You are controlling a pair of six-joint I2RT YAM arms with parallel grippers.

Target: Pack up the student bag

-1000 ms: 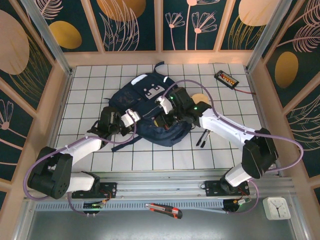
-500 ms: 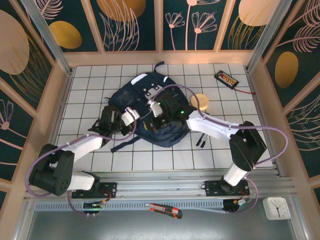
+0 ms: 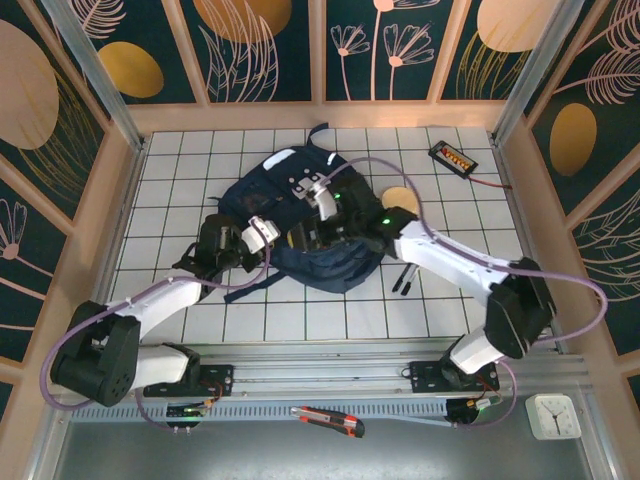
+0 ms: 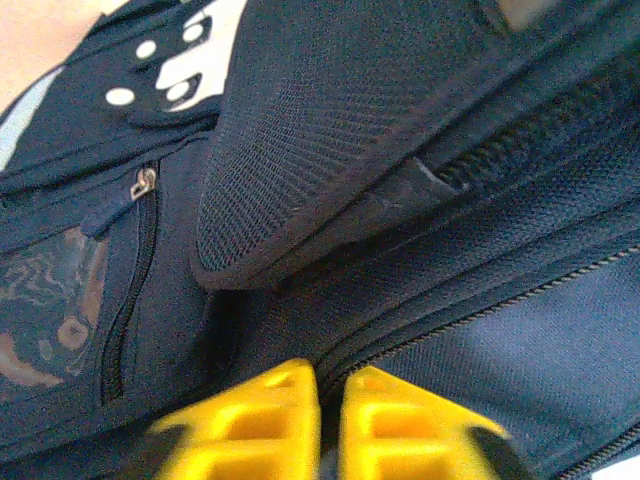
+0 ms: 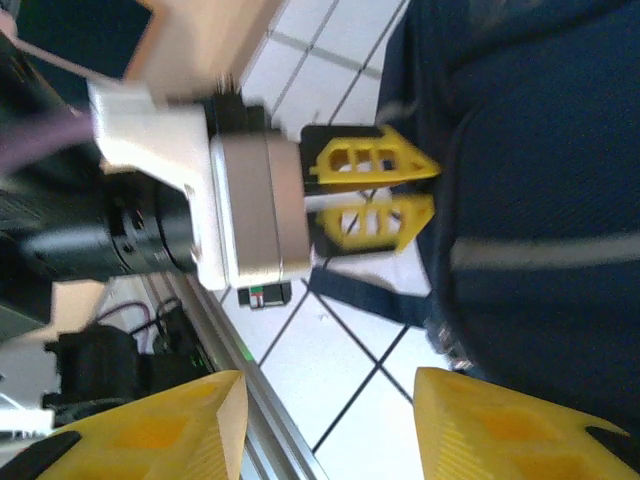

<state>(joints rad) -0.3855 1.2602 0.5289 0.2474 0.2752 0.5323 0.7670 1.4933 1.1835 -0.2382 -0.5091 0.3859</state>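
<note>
Navy student bag (image 3: pixel 262 193), right pincer (image 5: pixel 330 400) spread wide, left pincer (image 4: pixel 330 390) (narrow gap) perhaps nipping it, unclear

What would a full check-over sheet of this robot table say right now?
Surface: white tiled table, nothing spilled.
Job's things: large dark navy fabric backpack, lying mid-table beneath both arms.
Clutter: round tan disc; black pens; black box with orange buttons; red-and-black utility knife and small white clock on the front ledge.
Grippers: left gripper, yellow fingers narrowly parted against the backpack; right gripper, wide open, holding nothing.
Cables: purple cables loop along each arm; red lead runs from the black box.
Surroundings: dark teal leaf-patterned wall panels in pale wooden frames.
</note>
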